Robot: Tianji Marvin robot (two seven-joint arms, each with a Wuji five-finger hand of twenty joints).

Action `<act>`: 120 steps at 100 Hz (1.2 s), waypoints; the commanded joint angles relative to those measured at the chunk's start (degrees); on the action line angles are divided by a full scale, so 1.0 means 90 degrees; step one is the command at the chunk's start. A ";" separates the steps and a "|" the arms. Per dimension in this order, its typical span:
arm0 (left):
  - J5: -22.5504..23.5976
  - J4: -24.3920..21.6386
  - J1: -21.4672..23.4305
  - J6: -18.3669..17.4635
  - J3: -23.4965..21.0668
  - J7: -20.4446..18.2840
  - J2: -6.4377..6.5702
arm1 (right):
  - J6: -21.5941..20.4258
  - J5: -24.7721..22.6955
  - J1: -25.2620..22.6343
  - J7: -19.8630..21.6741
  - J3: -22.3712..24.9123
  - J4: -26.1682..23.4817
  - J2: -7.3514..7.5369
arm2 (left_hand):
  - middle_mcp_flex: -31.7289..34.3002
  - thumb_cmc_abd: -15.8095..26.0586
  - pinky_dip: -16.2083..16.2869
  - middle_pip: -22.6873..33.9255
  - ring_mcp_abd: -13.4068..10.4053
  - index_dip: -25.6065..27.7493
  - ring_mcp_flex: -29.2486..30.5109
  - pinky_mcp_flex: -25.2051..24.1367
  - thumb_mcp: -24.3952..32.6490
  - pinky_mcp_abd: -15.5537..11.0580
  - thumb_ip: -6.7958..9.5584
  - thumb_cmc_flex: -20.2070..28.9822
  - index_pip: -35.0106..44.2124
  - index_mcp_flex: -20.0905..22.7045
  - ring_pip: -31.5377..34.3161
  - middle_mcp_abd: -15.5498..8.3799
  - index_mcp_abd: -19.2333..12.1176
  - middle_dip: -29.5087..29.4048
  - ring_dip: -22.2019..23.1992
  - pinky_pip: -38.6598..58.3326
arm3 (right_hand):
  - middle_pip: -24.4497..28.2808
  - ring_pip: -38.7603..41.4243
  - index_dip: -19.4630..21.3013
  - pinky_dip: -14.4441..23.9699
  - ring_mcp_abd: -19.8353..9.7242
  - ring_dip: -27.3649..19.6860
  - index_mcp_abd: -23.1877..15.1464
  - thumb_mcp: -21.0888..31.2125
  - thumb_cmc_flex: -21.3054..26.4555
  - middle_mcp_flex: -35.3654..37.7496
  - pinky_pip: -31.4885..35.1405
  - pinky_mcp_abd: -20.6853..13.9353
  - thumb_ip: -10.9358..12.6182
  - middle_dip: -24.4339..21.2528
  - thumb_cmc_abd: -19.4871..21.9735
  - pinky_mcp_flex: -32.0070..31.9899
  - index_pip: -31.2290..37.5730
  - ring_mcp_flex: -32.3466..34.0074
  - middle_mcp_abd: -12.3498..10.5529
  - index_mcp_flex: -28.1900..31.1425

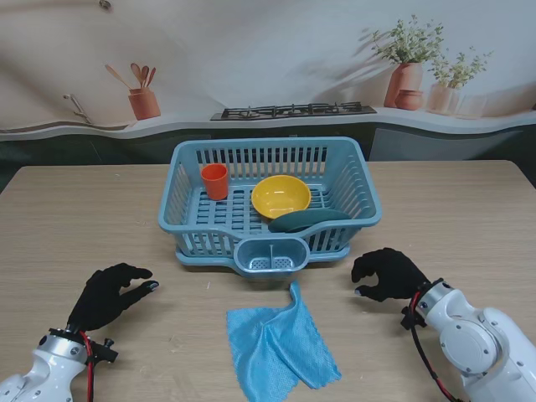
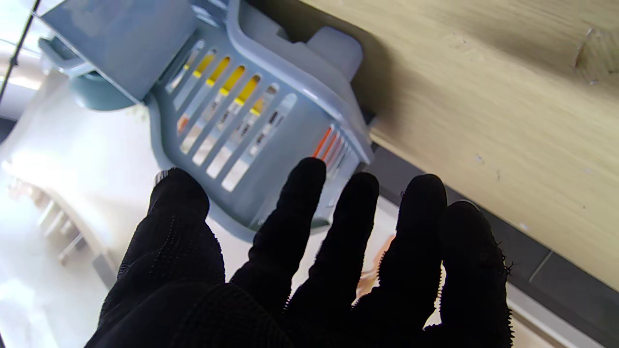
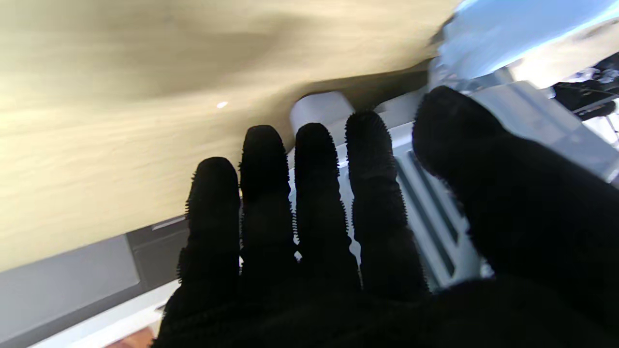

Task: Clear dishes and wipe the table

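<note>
Hands in black gloves rest low over the wooden counter (image 1: 75, 218), one at each near corner of the stand view. Left hand (image 1: 107, 295): fingers spread and slightly curled, holding nothing; in its wrist view the fingers (image 2: 295, 227) point toward the slotted side wall of the dish rack (image 2: 251, 121). Right hand (image 1: 388, 274): fingers loosely curled, apart from one another, empty; its wrist view shows the fingers (image 3: 316, 193) reaching toward the pale rack wall, blurred. Between the hands, nearer to me than the rack, lies a blue cloth (image 1: 278, 343), crumpled and partly folded, one corner pointing at the rack's front cutlery cup (image 1: 270, 256). Blue dish rack (image 1: 193, 159), at the counter's centre, holds three dishes: an orange cup (image 1: 214, 181) upright at its left, a yellow bowl (image 1: 280, 196) in the middle, and a dark green plate (image 1: 308, 220) leaning just right of and nearer than the bowl.
</note>
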 commanded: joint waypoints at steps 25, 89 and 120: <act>-0.0114 -0.0288 0.0217 0.0077 -0.0032 -0.0387 0.0078 | 0.0107 -0.0195 0.0304 -0.0393 0.0258 0.0409 -0.0052 | -0.0363 0.0162 -0.0142 -0.0434 -0.0202 -0.0074 -0.0333 -0.0418 -0.0117 -0.0333 0.0176 0.0191 -0.0159 0.0101 -0.0736 -0.0147 0.0010 -0.0239 -0.0356 -0.0110 | 0.0012 -0.0007 -0.0109 0.0033 0.0094 0.0018 0.0084 -0.0021 0.0118 0.0095 0.0090 0.0124 -0.0048 0.0011 -0.0437 -0.0003 -0.0065 0.0110 0.0037 0.0025; 0.0319 -0.0420 -0.0050 0.0542 0.0516 -0.0709 0.0216 | 0.0485 -0.0530 0.0676 -0.1114 0.0225 0.0977 -0.0116 | -0.0878 -0.0515 -0.0859 -0.0733 -0.0690 -0.0399 -0.0804 -0.0854 0.2072 -0.0736 -0.0089 -0.1120 -0.0436 -0.0297 -0.1527 -0.0437 -0.0073 -0.0381 -0.0731 -0.0684 | -0.1186 -0.1654 0.0076 -0.0492 0.0012 -0.0688 0.0519 -0.0020 -0.0109 -0.0901 -0.0860 0.0230 0.0263 -0.0580 -0.0553 -0.0576 -0.1892 -0.0702 0.0131 -0.0601; 0.0255 -0.0632 -0.0154 0.1106 0.0810 -0.1423 0.0336 | 0.0476 -0.0577 0.0636 -0.1161 0.0318 0.1030 -0.0113 | -0.1547 -0.0651 -0.1287 -0.0841 -0.1148 -0.0570 -0.1486 -0.1349 0.2207 -0.1247 -0.0123 -0.1433 -0.0718 -0.0893 -0.2220 -0.0702 -0.0233 -0.0425 -0.0972 -0.1280 | -0.1245 -0.1772 0.0049 -0.0588 0.0054 -0.0737 0.0573 -0.0027 -0.0020 -0.0957 -0.1019 0.0227 0.0283 -0.0650 -0.0485 -0.0720 -0.2005 -0.0795 0.0167 -0.0575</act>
